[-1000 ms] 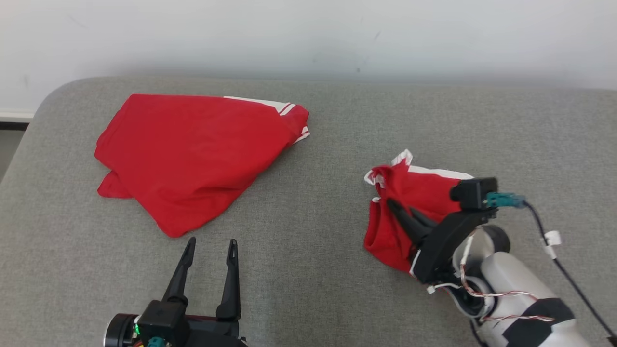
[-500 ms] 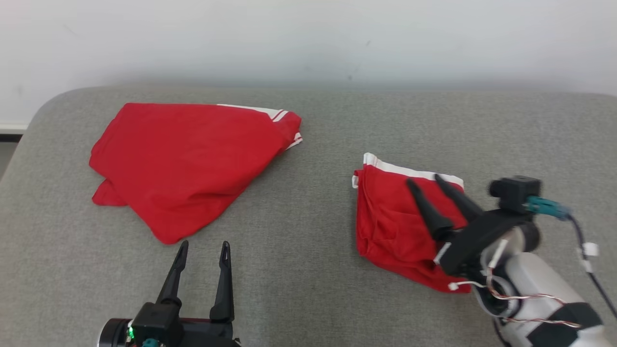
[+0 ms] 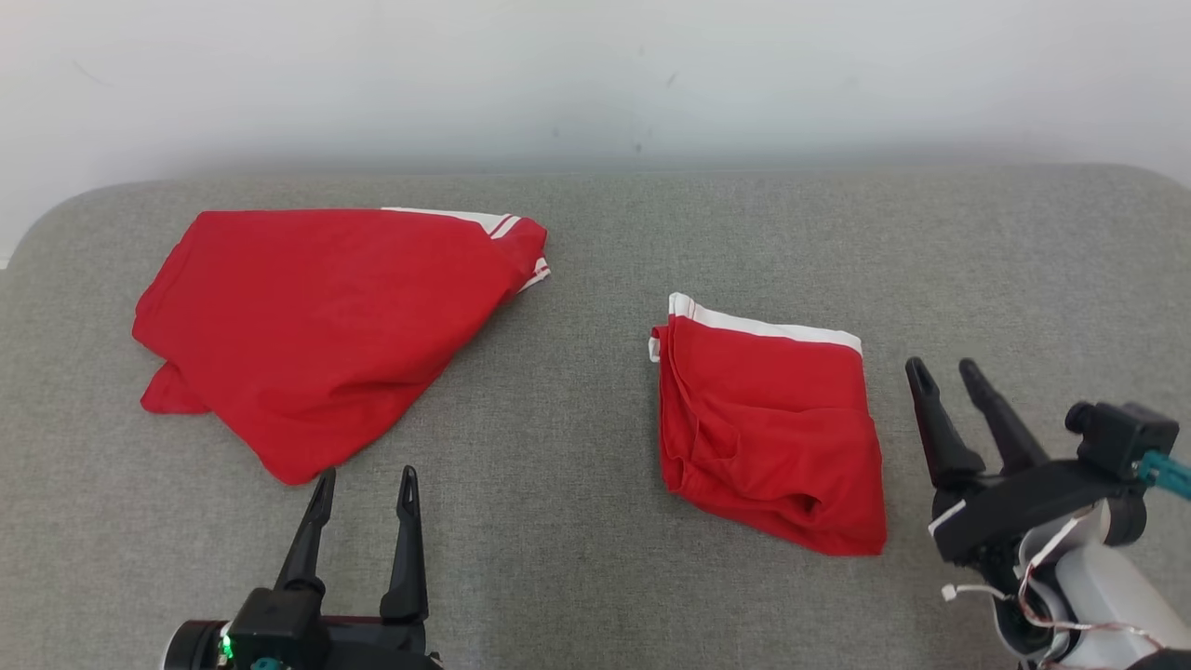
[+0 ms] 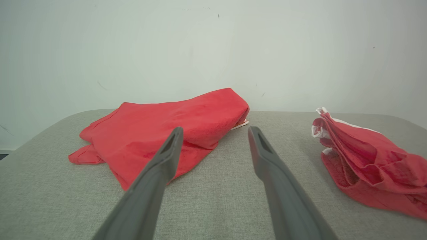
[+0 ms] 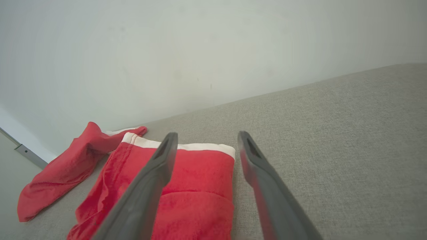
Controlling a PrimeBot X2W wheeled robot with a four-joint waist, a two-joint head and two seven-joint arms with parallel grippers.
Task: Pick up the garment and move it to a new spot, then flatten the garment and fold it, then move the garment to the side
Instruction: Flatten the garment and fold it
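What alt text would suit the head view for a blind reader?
A small folded red garment lies right of a larger rumpled red garment on a grey surface. The left gripper and right gripper, both open and empty, point up near the bottom.

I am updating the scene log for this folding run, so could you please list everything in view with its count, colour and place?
folded garment: one, red with a white band, right of centre on the surface
loose garment: one, red with white trim, rear left of the surface
padded surface: one, grey, under both garments
wall: one, white, behind the surface
left end effector: one, dark, open, lower left, near the loose garment's front corner
right end effector: one, dark, open, lower right, beside the folded garment and apart from it
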